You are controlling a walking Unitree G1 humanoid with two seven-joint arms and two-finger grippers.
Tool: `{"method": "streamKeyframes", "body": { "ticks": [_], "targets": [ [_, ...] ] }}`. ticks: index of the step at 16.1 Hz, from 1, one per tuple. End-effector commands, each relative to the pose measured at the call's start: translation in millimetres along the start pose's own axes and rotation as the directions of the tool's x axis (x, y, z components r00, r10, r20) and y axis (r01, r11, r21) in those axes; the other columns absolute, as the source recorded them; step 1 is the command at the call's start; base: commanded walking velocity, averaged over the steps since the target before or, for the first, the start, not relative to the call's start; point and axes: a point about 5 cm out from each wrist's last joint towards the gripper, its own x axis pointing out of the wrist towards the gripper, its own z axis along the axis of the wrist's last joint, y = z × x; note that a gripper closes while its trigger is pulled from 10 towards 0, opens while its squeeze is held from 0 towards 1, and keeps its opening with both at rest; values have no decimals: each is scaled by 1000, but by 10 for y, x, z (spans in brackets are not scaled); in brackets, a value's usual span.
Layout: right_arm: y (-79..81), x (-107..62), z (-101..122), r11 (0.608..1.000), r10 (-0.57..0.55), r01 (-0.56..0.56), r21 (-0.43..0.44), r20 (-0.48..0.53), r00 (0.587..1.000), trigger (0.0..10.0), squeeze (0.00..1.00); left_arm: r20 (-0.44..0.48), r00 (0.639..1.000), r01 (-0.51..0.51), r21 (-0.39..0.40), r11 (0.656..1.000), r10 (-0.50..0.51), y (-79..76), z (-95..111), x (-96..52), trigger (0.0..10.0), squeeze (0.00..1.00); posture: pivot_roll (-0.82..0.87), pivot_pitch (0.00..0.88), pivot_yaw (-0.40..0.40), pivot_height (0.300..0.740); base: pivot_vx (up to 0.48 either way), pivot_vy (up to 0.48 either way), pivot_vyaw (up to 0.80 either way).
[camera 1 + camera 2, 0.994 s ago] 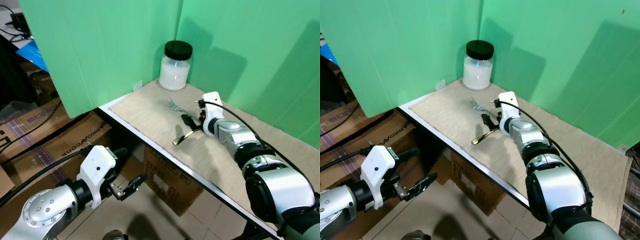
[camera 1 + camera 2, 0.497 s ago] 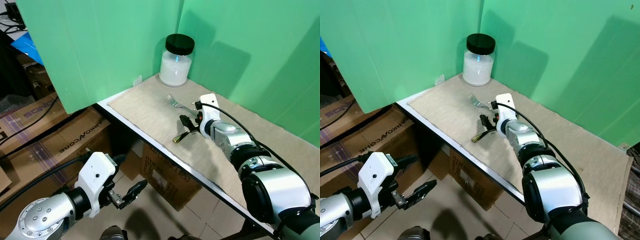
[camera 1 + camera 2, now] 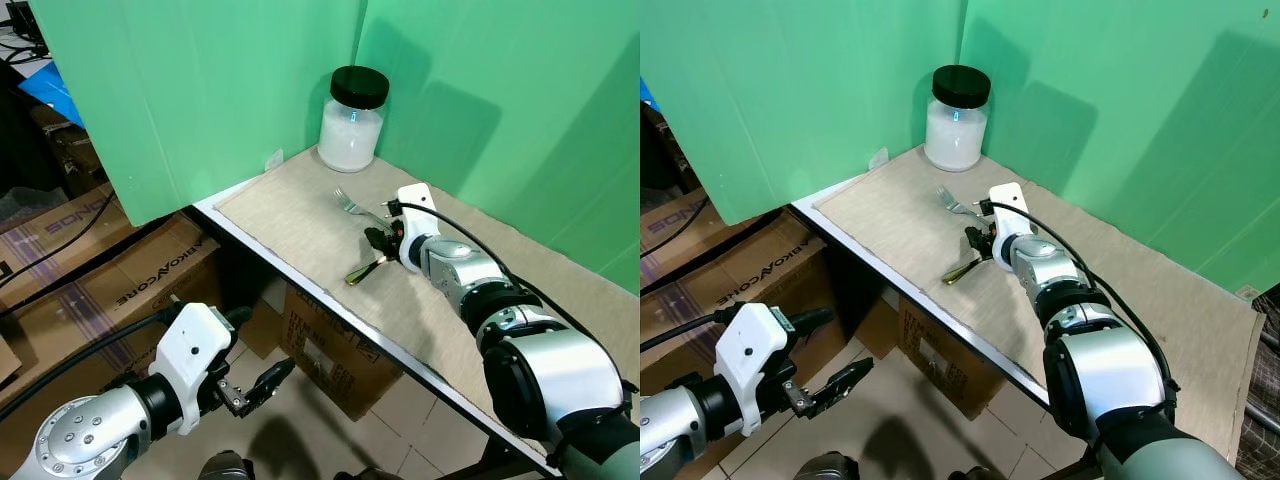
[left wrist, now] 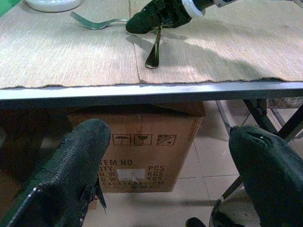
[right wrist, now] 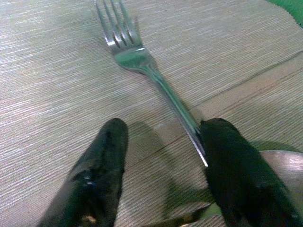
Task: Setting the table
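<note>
Nearest to me, my left gripper point(image 3: 262, 382) hangs low beside the table, out over the tiled floor point(image 3: 300, 440), with its two black fingers point(image 4: 71, 165) spread wide and nothing between them. Through the left wrist camera I look between those fingers at a cardboard box point(image 4: 137, 146) under the table edge point(image 4: 142, 90), and above it the mat surface with the cutlery on it. More cardboard boxes point(image 3: 130, 280) sit on the floor to my left.

Up on the table, a woven beige placemat point(image 3: 290, 215) covers the top. My right gripper point(image 3: 378, 240) is down on the mat, fingers parted and not clamped on anything. In the right wrist view one finger point(image 5: 94, 175) rests on bare mat, while the other finger point(image 5: 236, 175) sits right at the end of the fork point(image 5: 142, 66), touching or nearly touching its handle; I can't tell which. The fork lies flat, its handle reaching back toward that finger and its tines pointing away from the gripper toward the jar. The gap between the two fingers is mostly mat, with the fork along one side of it and a gold-coloured handle crossing it.

A gold-coloured utensil point(image 3: 362, 272) lies just under and in front of the right gripper, its handle angled toward the table edge.

Farthest back, a glass jar with a black lid point(image 3: 351, 120) stands upright in the corner against the green backdrop point(image 3: 220, 90).
</note>
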Motion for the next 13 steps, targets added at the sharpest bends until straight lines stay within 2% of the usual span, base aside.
{"method": "streamKeyframes", "body": {
  "ticks": [1, 5, 13],
  "targets": [
    [-38, -12, -31, 1000, -5, 5, -13, -39, 999, 784, 0, 1, 1000, 20, 3, 1000, -20, -45, 20, -9, 10000, 0, 147, 90, -136, 740, 0, 0, 0],
    [-53, -18, -77, 1000, -10, 11, 10, -50, 999, 0, 0, 9, 1000, 12, 2, 1000, -12, -47, 32, 10, 10000, 0, 154, 83, -156, 740, 0, 0, 0],
    [66, 18, -112, 999, 11, -9, 37, -50, 999, 0, 0, 20, 1000, 16, 5, 1000, -16, -16, 62, -1, 10000, 0, 135, 88, -112, 740, 0, 0, 0]
  ]
}}
